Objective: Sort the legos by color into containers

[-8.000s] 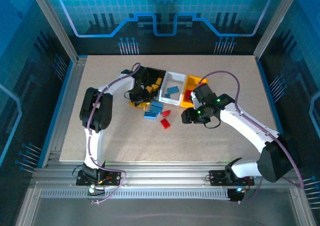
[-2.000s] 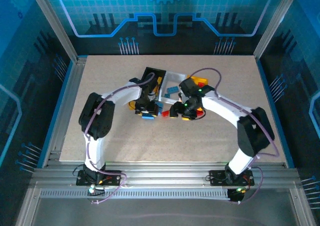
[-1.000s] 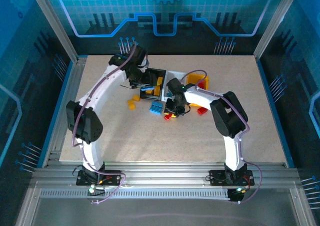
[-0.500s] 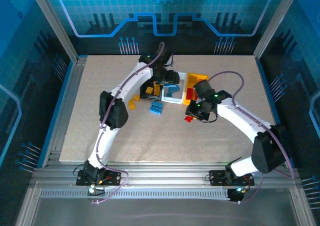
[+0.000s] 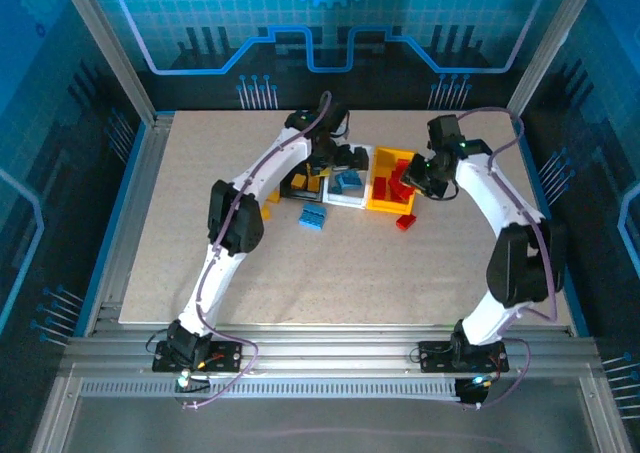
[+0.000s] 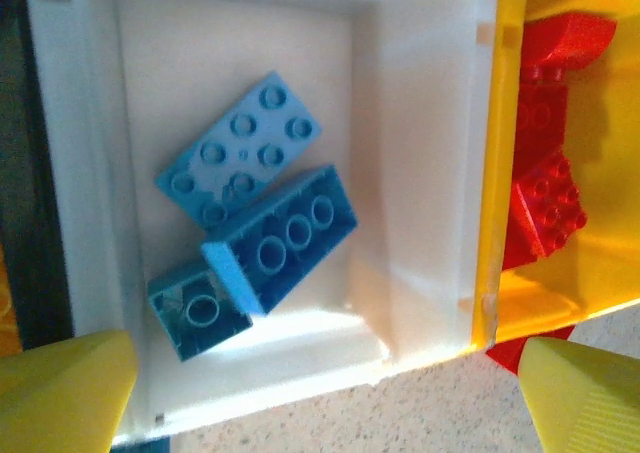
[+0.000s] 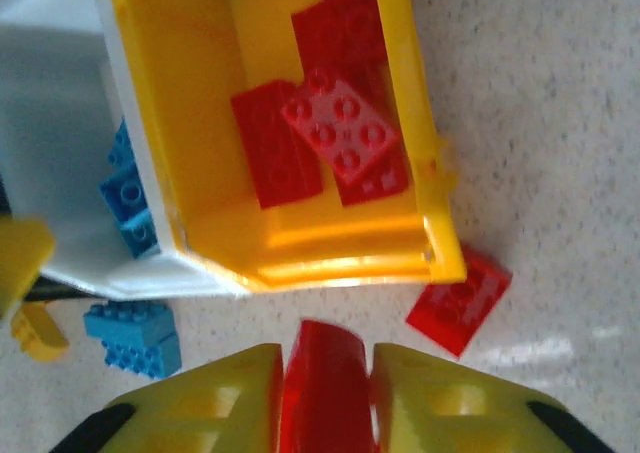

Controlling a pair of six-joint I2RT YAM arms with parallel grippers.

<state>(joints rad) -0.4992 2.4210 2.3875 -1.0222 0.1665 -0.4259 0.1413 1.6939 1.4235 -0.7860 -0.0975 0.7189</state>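
Right pincer (image 7: 325,361) shifted, red lego (image 7: 322,388) between jaws

I see blue plastic bricks (image 6: 270,243) piled in the white plastic bin (image 6: 420,153), and red plastic bricks (image 7: 340,133) in the joined yellow bin (image 7: 415,123). One loose red brick (image 7: 460,298) lies on the table (image 7: 560,123) just outside that bin's corner.

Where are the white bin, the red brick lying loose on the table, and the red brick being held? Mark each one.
white bin (image 6: 410,123), left wrist view, bare inner wall.
loose red brick (image 7: 460,301), right wrist view, studded top face.
held red brick (image 7: 325,383), right wrist view, smooth front face.
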